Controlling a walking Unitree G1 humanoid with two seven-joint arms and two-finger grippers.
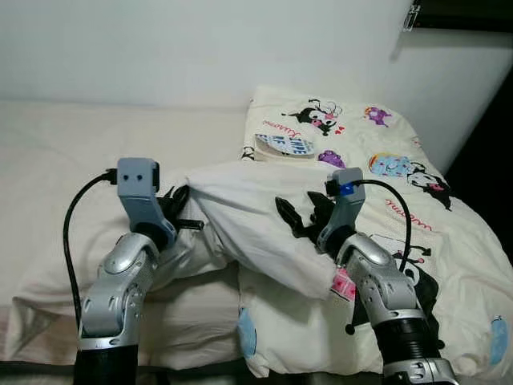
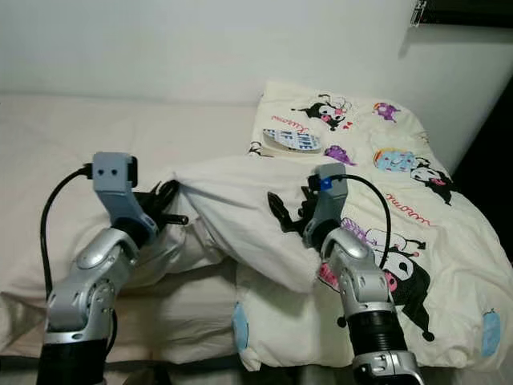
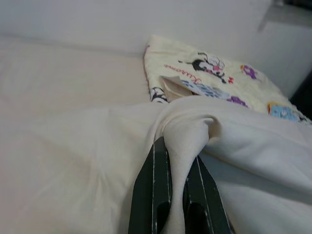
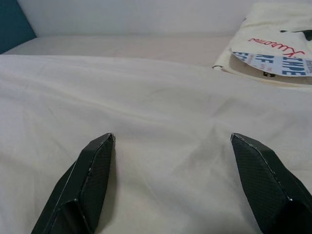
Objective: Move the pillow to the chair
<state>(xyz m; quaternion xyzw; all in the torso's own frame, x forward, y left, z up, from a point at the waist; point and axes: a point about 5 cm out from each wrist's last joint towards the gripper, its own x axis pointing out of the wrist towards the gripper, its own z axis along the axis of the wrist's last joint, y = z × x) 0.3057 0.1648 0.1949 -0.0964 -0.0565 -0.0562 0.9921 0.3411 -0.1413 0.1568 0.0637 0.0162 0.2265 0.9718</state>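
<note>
A plain white pillow (image 1: pixel 248 208) lies across the bed in front of me, partly over a cartoon-print duvet (image 1: pixel 393 168). My left gripper (image 1: pixel 178 210) is shut on a bunched fold at the pillow's left end; in the left wrist view the cloth is pinched between the black fingers (image 3: pixel 153 185). My right gripper (image 1: pixel 298 215) rests against the pillow's near side, open. Its two fingertips (image 4: pixel 100 151) stand wide apart over the smooth pillow cloth (image 4: pixel 161 92), gripping nothing.
The cream mattress (image 1: pixel 72 144) stretches away to the left, up to a white wall (image 1: pixel 200 48). A roll of tape with blue lettering (image 1: pixel 286 145) lies just beyond the pillow. A dark gap (image 1: pixel 490 160) borders the bed on the right.
</note>
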